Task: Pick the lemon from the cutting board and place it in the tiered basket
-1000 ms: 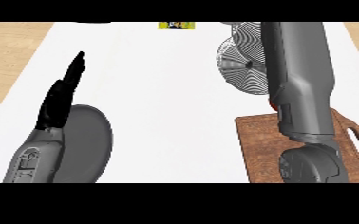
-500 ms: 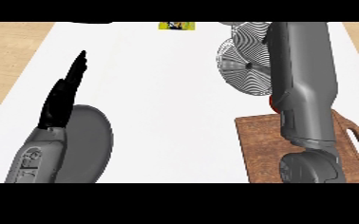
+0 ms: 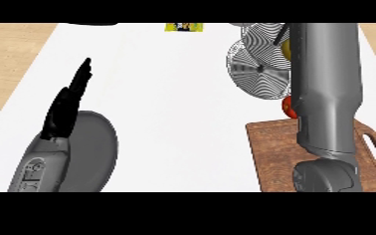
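The wire tiered basket [image 3: 257, 69] stands at the right rear of the counter. My right forearm reaches over it from the lower right and hides most of my right hand [image 3: 280, 35], of which only a dark thumb sliver shows. A yellow sliver of the lemon [image 3: 286, 51] peeks out just under that thumb, over the basket's right side, so the hand looks curled on it. The wooden cutting board [image 3: 272, 149] lies at the lower right, partly under the forearm. My left hand [image 3: 64, 107] rests open at the left, fingers up.
A red round fruit [image 3: 288, 107] sits at the board's far edge, half hidden by the forearm. A grey plate [image 3: 97, 147] lies beside my left wrist. A small yellow-green packet [image 3: 183, 27] is at the counter's far edge. Wooden floor shows past the left edge.
My right forearm has swung from a leftward tilt to nearly straight, its far end shifting right over the basket. The lemon's yellow edge now shows. The left hand has moved slightly right and nearer.
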Controlling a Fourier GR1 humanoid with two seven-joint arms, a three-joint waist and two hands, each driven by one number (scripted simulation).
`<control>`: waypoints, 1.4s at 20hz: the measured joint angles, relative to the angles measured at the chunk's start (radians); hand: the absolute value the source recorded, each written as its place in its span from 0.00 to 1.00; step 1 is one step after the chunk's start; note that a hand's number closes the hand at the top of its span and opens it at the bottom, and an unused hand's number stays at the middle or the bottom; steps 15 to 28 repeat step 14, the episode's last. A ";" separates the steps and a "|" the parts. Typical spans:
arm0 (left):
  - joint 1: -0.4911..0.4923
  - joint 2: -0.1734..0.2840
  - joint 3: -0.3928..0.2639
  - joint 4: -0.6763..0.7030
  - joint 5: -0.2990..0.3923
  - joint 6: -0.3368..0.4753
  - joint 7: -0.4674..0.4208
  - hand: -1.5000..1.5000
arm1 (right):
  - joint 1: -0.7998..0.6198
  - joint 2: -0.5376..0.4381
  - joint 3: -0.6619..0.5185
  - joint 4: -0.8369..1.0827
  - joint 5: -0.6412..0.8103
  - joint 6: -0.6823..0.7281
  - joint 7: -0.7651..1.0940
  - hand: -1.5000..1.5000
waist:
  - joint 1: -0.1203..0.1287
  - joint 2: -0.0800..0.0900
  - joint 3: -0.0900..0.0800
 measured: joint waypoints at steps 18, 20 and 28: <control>-0.020 -0.002 -0.004 0.026 -0.002 -0.007 0.003 0.50 | 0.030 0.002 0.056 -0.259 -0.045 0.007 0.007 0.00 | 0.014 -0.026 -0.001; -0.020 -0.002 -0.004 0.026 -0.002 -0.007 0.003 0.50 | 0.030 0.002 0.056 -0.259 -0.045 0.007 0.007 0.00 | 0.014 -0.026 -0.001; -0.020 -0.002 -0.004 0.026 -0.002 -0.007 0.003 0.50 | 0.030 0.002 0.056 -0.259 -0.045 0.007 0.007 0.00 | 0.014 -0.026 -0.001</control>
